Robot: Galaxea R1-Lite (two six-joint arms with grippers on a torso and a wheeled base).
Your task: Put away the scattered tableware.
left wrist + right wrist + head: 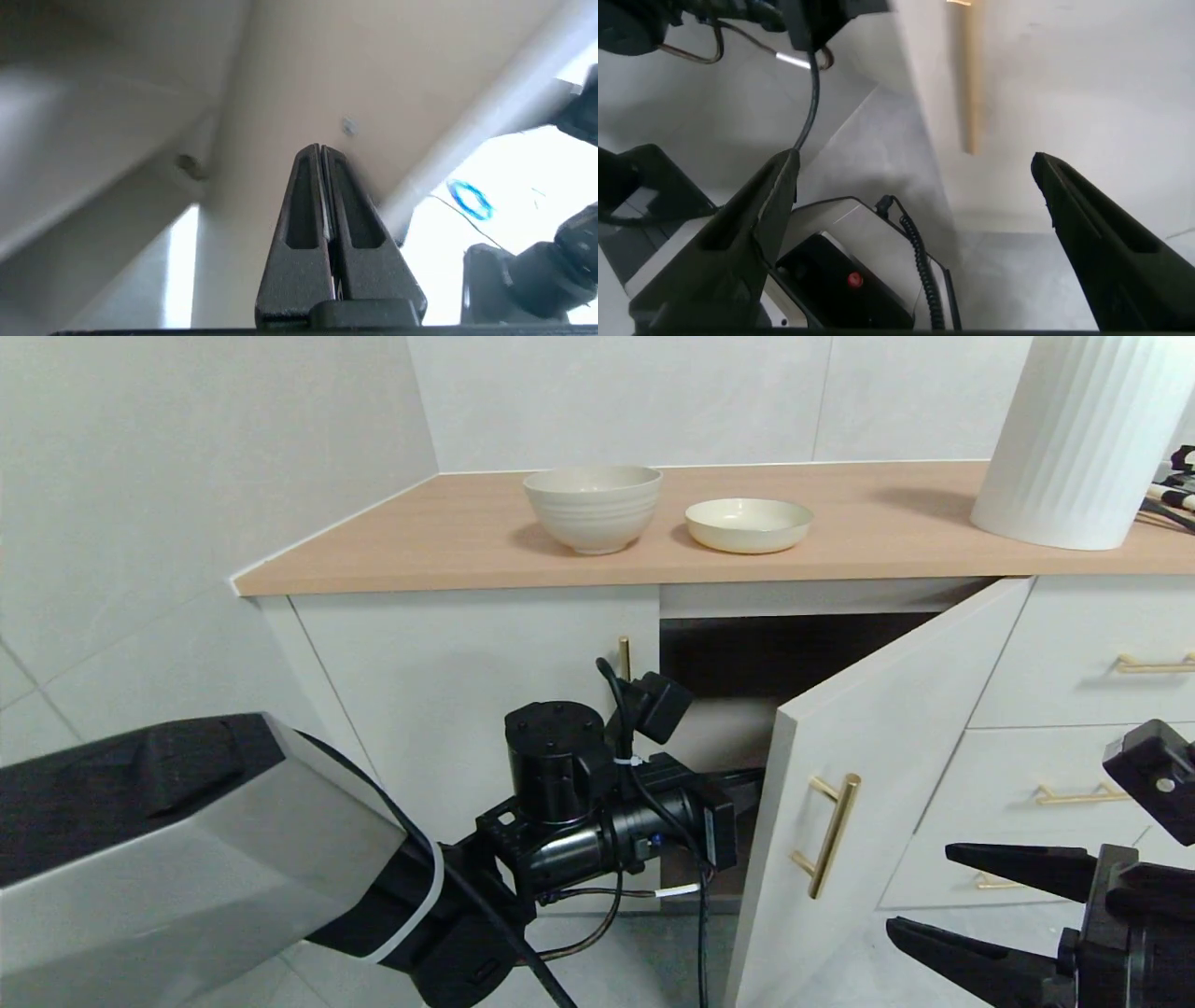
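On the worktop [448,537], upper middle of the frame, bowl [593,509] and dish [748,525] sit, while the clenched left claw [320,154], tucked behind the half-open cabinet door [868,756], may jam against it; the right claw [920,887] gapes, lower right.

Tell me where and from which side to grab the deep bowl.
Pinch the deep bowl at its near rim from above, one finger inside, one outside. It stands upright and open on the counter, its rounded wall looks wide to span, and the shallow dish sits beside it.
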